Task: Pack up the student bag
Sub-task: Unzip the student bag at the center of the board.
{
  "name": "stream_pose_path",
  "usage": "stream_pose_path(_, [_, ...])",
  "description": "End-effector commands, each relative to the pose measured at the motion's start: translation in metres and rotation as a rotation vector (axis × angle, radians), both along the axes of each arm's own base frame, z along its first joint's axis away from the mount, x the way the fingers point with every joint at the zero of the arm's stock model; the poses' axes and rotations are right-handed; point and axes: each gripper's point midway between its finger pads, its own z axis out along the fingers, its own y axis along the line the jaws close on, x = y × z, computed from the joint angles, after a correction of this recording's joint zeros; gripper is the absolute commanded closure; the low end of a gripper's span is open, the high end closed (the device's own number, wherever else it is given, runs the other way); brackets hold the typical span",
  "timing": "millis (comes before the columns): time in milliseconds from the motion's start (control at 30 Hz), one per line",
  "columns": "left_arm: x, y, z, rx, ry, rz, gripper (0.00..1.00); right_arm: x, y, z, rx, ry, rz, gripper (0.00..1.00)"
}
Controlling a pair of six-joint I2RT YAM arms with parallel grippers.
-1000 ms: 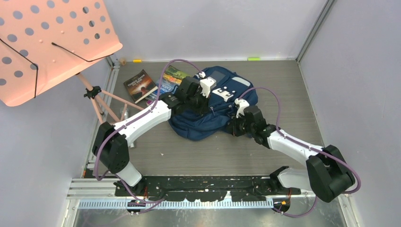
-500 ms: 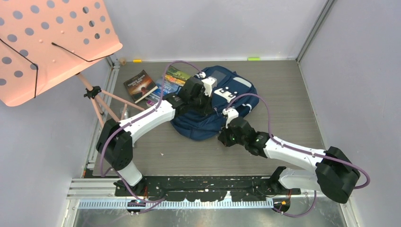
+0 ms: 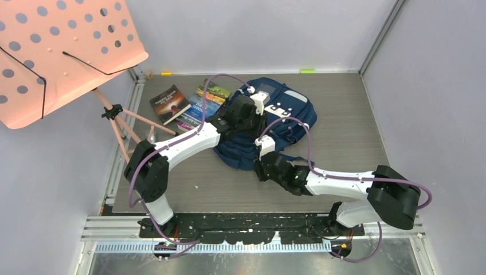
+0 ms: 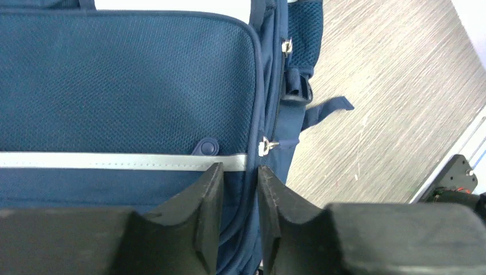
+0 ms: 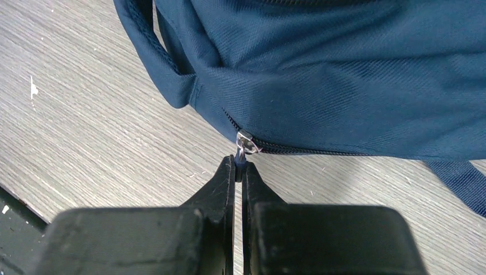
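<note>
The student bag (image 3: 289,112), navy with a white stripe, lies flat in the middle of the table. My left gripper (image 3: 250,122) sits on its left part. In the left wrist view its jaws (image 4: 239,172) stand narrowly apart with a bunched seam fold of the student bag (image 4: 114,86) between them, just below the white stripe (image 4: 86,160). My right gripper (image 3: 262,167) is at the bag's near edge. In the right wrist view it (image 5: 239,164) is shut on the blue pull tab of the zipper slider (image 5: 247,142), at the left end of the zipper line on the bag (image 5: 344,69).
Several books (image 3: 170,102) (image 3: 205,98) lie on the table left of the bag. A pink perforated music stand (image 3: 57,51) rises at the far left, its legs (image 3: 129,123) on the table edge. A bag strap (image 5: 458,183) trails on the wood near the right gripper.
My right gripper has travelled left and toward the near side along the bag's edge, still pinching the zipper pull. The bag and my left gripper have shifted slightly to the far right.
</note>
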Motion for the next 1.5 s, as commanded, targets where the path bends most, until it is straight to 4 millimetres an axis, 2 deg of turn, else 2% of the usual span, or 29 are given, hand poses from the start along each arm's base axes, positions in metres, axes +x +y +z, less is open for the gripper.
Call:
stream_pose_path(0, [0.019, -0.003, 0.058, -0.149, -0.177, 0.037, 0.57, 0.01, 0.021, 0.055, 0.181, -0.123, -0.024, 0.99])
stream_pose_path(33, [0.018, 0.003, 0.059, -0.145, -0.182, 0.043, 0.47, 0.009, 0.015, 0.049, 0.172, -0.12, -0.033, 1.0])
stream_pose_path(67, [0.016, 0.01, 0.06, -0.138, -0.185, 0.052, 0.39, 0.009, 0.01, 0.054, 0.184, -0.135, -0.05, 0.99])
stream_pose_path(167, [0.01, 0.037, 0.061, -0.095, -0.198, 0.099, 0.22, 0.006, -0.006, 0.046, 0.168, -0.132, -0.088, 0.99])
stream_pose_path(300, [0.004, 0.084, 0.054, -0.023, -0.201, 0.203, 0.1, 0.004, -0.026, 0.04, 0.152, -0.131, -0.146, 0.99])
stream_pose_path(433, [-0.004, 0.133, 0.037, 0.0, -0.145, 0.344, 0.07, 0.002, -0.041, 0.033, 0.13, -0.128, -0.181, 0.99])
stream_pose_path(500, [-0.013, 0.147, 0.022, -0.042, -0.105, 0.392, 0.09, 0.002, -0.049, 0.031, 0.111, -0.133, -0.206, 0.99])
stream_pose_path(533, [-0.02, 0.152, 0.008, -0.057, -0.071, 0.403, 0.12, 0.001, -0.053, 0.028, 0.099, -0.128, -0.212, 0.99])
stream_pose_path(633, [-0.03, 0.163, -0.009, -0.094, -0.009, 0.439, 0.21, 0.0, -0.058, 0.031, 0.1, -0.134, -0.223, 0.99])
stream_pose_path(767, [-0.046, 0.167, -0.029, -0.125, 0.065, 0.43, 0.35, -0.001, -0.063, 0.031, 0.096, -0.133, -0.233, 0.99])
stream_pose_path(833, [-0.05, 0.167, -0.036, -0.143, 0.085, 0.427, 0.35, -0.001, -0.063, 0.031, 0.1, -0.129, -0.234, 1.0])
stream_pose_path(1167, [-0.043, 0.159, -0.068, -0.145, 0.16, 0.421, 0.38, -0.002, -0.061, 0.029, 0.109, -0.117, -0.233, 1.0])
stream_pose_path(1267, [-0.038, 0.156, -0.076, -0.14, 0.172, 0.422, 0.47, -0.002, -0.062, 0.03, 0.111, -0.123, -0.239, 0.99])
stream_pose_path(1467, [-0.042, 0.151, -0.089, -0.135, 0.209, 0.4, 0.7, -0.002, -0.067, 0.031, 0.1, -0.127, -0.249, 0.99])
